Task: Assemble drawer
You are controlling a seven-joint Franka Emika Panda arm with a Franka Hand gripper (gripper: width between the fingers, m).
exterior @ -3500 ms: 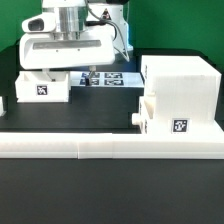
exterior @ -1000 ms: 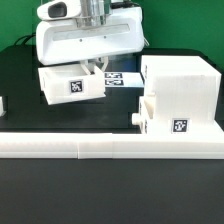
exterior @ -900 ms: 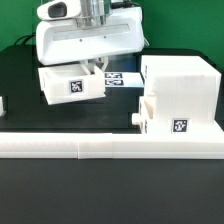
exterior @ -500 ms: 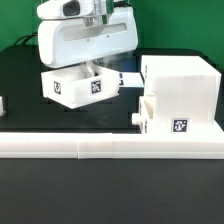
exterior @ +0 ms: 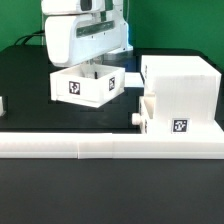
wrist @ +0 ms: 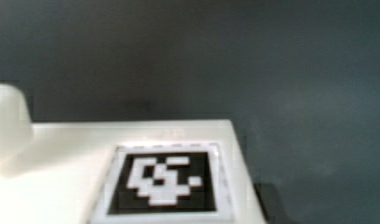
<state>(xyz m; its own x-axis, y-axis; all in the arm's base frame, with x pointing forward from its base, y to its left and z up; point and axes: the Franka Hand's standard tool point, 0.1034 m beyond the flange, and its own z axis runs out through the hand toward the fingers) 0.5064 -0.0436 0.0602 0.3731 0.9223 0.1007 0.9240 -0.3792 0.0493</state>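
My gripper [exterior: 93, 70] is shut on the wall of a white drawer tray [exterior: 87, 87] and holds it above the black table, left of the casing in the exterior view. The tray shows two black-and-white tags, one on its front and one on its right side. The large white casing [exterior: 182, 80] stands at the exterior view's right. A second tray [exterior: 166, 118] sits partly inside its lower slot, its knob [exterior: 137, 117] sticking out. In the wrist view I see the held tray's white wall with a tag [wrist: 164, 182], close and blurred. My fingertips are hidden there.
The long low white L-shaped border wall [exterior: 100, 146] runs across the front. A small white piece [exterior: 2, 103] shows at the exterior view's left edge. The marker board is mostly hidden behind the held tray. The table is black [exterior: 25, 80].
My gripper has carried the tray toward the exterior view's right, nearer the casing. The tray has turned, so its tagged faces now point forward and to the right.
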